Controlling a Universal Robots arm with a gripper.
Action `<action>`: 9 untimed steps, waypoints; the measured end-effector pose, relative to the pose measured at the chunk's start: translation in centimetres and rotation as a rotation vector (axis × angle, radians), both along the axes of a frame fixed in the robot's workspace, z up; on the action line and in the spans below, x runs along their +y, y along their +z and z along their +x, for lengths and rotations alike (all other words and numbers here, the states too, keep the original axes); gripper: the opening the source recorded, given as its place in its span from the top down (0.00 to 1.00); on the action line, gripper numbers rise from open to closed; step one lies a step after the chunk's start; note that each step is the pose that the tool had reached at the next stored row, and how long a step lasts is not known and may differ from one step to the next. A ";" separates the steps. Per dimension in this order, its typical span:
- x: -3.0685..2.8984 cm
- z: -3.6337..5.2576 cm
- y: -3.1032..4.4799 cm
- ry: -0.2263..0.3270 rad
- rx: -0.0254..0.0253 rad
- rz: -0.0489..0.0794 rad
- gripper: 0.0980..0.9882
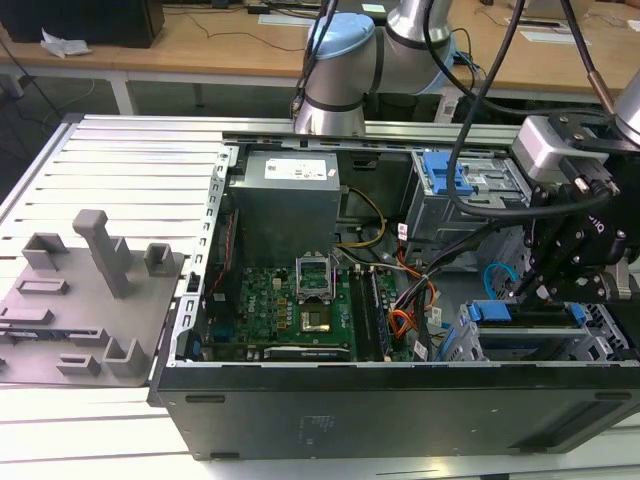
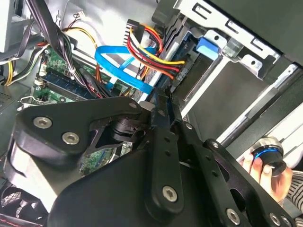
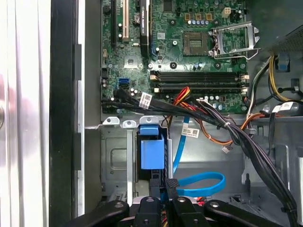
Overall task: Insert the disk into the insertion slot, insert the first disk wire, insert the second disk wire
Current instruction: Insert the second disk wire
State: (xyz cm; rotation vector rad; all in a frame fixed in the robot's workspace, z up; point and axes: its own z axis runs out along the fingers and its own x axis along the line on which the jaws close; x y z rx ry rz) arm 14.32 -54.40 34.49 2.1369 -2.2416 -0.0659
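An open desktop computer case (image 1: pixel 400 405) lies on its side on a slatted metal table (image 1: pixel 120 160), its green motherboard (image 1: pixel 290 305) facing up. In the exterior view, the robot arm reaches down into the corner of the case at the exterior view's right, where the gripper (image 1: pixel 527 288) hangs just above the drive cage. The disk (image 1: pixel 525 340), with its bright blue carrier, sits inside the insertion slot (image 1: pixel 590 335) of the silver sheet-metal cage. In the first wrist view, the blue carrier end of the disk (image 3: pixel 152 149) stands in the cage directly ahead of the gripper (image 3: pixel 161 189), whose two narrow black fingers are drawn close together at a small dark plug with a touch of red and yellow wiring by it; whether they actually pinch it cannot be told. The second disk wire (image 3: pixel 201 184), a thin light-blue cable, curves in a loop just beside the fingertips, and it shows again as a blue band (image 2: pixel 120 68) in the second wrist view, next to a bundle of red, yellow and black wires (image 2: pixel 151 49). A person's hand (image 2: pixel 270 172) holds a small round knob near the case edge. A grey fixture plate (image 1: pixel 85 300) with upright blocks rests at the exterior view's left.
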 end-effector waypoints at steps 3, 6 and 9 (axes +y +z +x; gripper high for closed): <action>0.00 0.27 -0.13 0.000 0.0002 0.003 0.93; -0.03 0.41 -0.31 0.000 0.0003 0.005 0.93; -0.07 0.49 -0.50 0.000 0.0003 0.006 0.93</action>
